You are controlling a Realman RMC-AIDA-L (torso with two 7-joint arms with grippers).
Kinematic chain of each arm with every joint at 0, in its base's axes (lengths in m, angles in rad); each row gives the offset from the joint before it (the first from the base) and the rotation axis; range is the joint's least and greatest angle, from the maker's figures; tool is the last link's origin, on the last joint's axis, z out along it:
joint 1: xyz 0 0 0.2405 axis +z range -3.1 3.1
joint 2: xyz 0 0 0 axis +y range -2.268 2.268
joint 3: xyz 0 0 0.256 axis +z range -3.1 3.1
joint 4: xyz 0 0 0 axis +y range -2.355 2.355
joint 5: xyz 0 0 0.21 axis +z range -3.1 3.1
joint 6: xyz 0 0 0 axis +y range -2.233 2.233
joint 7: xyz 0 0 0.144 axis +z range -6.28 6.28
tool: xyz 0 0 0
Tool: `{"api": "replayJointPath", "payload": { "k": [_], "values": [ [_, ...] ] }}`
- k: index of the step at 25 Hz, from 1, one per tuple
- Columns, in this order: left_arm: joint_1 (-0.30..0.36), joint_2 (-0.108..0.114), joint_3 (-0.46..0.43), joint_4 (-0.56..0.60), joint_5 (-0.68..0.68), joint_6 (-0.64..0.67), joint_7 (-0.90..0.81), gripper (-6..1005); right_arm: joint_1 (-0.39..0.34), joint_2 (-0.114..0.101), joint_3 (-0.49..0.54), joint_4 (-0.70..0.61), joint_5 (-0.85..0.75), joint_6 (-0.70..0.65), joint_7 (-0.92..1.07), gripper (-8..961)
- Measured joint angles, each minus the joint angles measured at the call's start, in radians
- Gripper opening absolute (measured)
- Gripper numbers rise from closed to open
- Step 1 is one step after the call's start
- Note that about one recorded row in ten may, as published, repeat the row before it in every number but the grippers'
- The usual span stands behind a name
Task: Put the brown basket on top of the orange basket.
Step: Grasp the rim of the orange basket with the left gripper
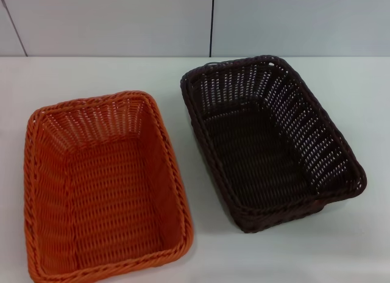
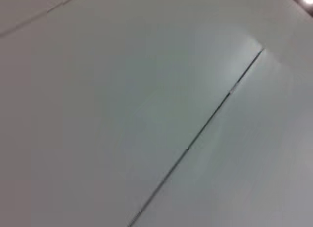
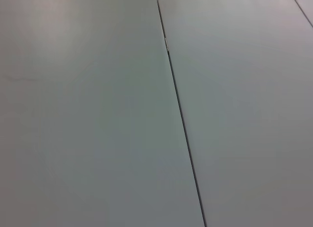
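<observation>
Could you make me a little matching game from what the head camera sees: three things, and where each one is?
Things:
1. orange basket
2. brown basket
3. table

Places:
A. on the robot's right, farther back
B. under both baskets
C. on the robot's left, nearer the robot

Pairs: 1-C, 2-A, 3-B
</observation>
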Motion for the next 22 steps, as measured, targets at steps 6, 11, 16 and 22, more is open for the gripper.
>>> {"api": "replayJointPath", "payload": {
  "k": [6,11,16,22],
  "values": [
    [0.005,0.025,0.002,-0.09,0.106,0.064,-0.111,796,0.008,-0.005,-0.002,0.006,0.0,0.002,0.0,710],
    [0.038,0.069,-0.001,-0.242,0.316,0.147,-0.278,796,0.013,-0.016,-0.004,0.01,0.003,0.017,0.0,710],
    [0.107,0.076,-0.021,-0.653,0.802,0.376,-0.577,796,0.012,-0.021,-0.004,0.006,0.002,0.028,0.0,710],
    [0.105,0.011,-0.123,-0.797,1.021,0.393,-0.723,796,0.029,-0.016,0.006,0.014,0.005,0.042,0.0,710]
  ]
}}
